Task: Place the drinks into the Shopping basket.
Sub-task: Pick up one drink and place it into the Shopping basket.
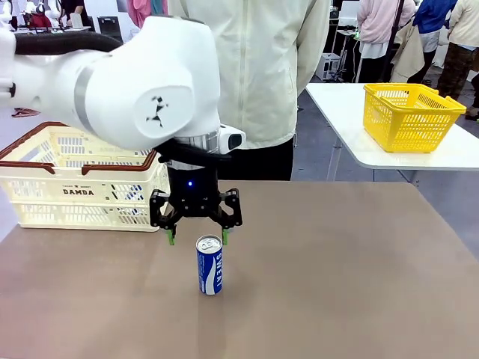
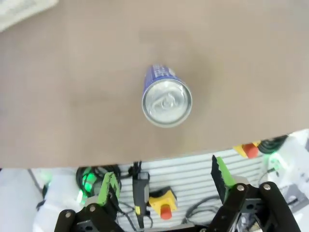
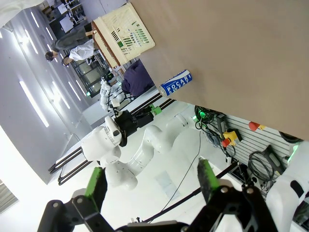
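Observation:
A blue drink can [image 1: 209, 265] with white lettering stands upright near the middle of the brown table. My left gripper [image 1: 196, 238] hangs open just above and slightly in front of its silver top, touching nothing. From the left wrist the can's top [image 2: 167, 102] sits beyond the open left gripper [image 2: 165, 181], not between the fingers. The cream Shopping basket [image 1: 75, 176] with its brown rim stands at the table's left. In the right wrist view my right gripper [image 3: 151, 179] is open and empty, far from the can [image 3: 176, 83] and the basket [image 3: 124, 31], where something green shows through the slots.
A person in a cream jacket [image 1: 262, 67] stands at the table's far edge. A yellow basket [image 1: 410, 116] sits on a separate white table [image 1: 352, 127] at the back right. Bare brown tabletop [image 1: 337, 269] stretches right of the can.

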Motion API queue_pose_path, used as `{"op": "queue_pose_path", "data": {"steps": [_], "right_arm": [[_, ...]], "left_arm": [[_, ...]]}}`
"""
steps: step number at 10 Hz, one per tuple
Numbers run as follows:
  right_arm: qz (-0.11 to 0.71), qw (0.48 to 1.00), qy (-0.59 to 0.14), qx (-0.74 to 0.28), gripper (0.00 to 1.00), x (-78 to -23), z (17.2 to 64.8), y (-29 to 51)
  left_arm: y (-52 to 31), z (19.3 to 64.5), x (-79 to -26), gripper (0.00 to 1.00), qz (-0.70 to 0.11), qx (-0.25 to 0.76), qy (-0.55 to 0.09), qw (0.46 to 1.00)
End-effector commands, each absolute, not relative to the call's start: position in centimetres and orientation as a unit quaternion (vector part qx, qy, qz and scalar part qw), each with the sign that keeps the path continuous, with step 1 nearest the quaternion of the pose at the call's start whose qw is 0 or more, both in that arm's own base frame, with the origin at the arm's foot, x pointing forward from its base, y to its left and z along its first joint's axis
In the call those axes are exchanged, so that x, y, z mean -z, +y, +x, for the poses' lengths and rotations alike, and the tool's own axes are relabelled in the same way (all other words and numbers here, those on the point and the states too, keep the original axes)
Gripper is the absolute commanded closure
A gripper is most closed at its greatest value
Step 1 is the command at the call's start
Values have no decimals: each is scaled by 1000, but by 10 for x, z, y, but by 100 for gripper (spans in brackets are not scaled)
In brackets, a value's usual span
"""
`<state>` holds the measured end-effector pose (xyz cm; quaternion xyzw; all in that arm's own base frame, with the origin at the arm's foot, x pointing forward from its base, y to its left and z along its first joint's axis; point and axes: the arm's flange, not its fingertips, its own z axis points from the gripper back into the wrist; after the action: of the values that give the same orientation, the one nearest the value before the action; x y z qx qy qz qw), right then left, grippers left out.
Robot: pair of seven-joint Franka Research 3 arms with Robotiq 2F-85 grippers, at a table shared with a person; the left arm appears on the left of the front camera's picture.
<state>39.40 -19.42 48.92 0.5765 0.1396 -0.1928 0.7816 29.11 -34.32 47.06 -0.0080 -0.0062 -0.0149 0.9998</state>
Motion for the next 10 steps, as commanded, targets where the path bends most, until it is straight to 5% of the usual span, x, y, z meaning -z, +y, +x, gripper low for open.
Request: {"op": "queue_pose_path", "data": {"steps": [1,4,10], "right_arm": [[569,784,144,201,0,-492,392,-193],[569,784,144,201,0,-492,392,-193],[569,784,144,201,0,-492,392,-193]], "left_arm": [[-342,295,-452,0,-9,16,-42,999],[-351,303,-434,0,-28,30,-68,997],[-366,313,-387,0,-14,16,-22,1000]]}}
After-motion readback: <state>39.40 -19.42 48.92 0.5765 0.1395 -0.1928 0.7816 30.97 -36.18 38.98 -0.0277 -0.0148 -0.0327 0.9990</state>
